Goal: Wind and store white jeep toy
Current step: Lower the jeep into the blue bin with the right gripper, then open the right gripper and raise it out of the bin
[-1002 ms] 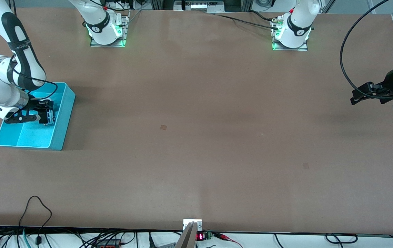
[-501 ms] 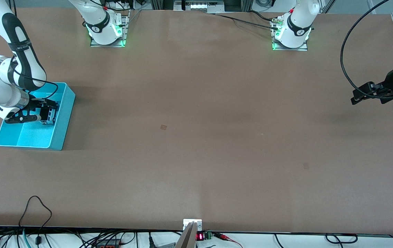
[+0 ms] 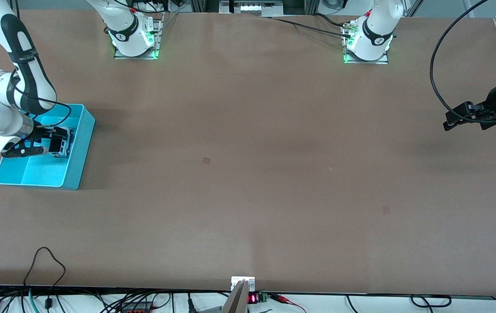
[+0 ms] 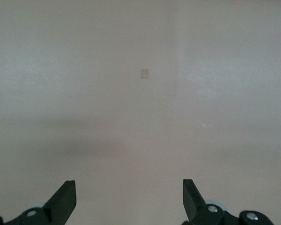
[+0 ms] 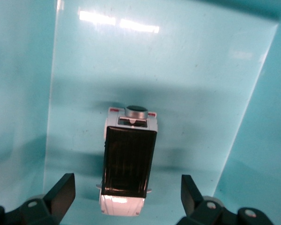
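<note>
We see the right gripper (image 5: 126,199) wide open, holding nothing, over the light, rigid toy car (image 5: 127,165) in the bin (image 3: 80,148) at frame left; the left gripper (image 4: 129,202) waits open; grip its sides

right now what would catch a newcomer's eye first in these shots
The turquoise bin at the right arm's end of the table stands out against the brown table. Inside it sits the white jeep toy, with the right end effector open just above it. The left end effector waits open at the other end.
</note>
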Robot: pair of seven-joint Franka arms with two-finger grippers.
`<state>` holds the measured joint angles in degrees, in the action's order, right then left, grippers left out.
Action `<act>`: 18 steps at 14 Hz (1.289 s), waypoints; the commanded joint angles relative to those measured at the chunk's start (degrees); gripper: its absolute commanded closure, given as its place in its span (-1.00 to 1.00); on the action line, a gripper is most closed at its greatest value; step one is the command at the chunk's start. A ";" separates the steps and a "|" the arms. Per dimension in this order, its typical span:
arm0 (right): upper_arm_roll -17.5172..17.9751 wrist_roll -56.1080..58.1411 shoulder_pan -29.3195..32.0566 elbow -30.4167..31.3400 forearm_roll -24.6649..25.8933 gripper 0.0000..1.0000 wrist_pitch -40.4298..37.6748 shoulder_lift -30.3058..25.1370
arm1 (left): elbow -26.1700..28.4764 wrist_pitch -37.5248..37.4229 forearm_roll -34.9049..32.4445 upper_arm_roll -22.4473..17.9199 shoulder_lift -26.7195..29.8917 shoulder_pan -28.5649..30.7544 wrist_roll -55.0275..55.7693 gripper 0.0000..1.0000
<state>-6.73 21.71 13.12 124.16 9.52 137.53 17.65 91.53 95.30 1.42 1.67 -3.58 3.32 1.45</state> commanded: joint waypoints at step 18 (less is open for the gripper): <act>6.38 -12.81 -10.21 -33.63 -5.82 -1.00 -54.20 -14.84 | 1.11 -0.64 1.39 -0.53 1.47 -0.16 -1.45 -1.00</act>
<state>-0.50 13.64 3.37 92.31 5.08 85.99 2.33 91.53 95.05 1.42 1.64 -3.50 3.32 1.43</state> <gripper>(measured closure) 0.000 0.000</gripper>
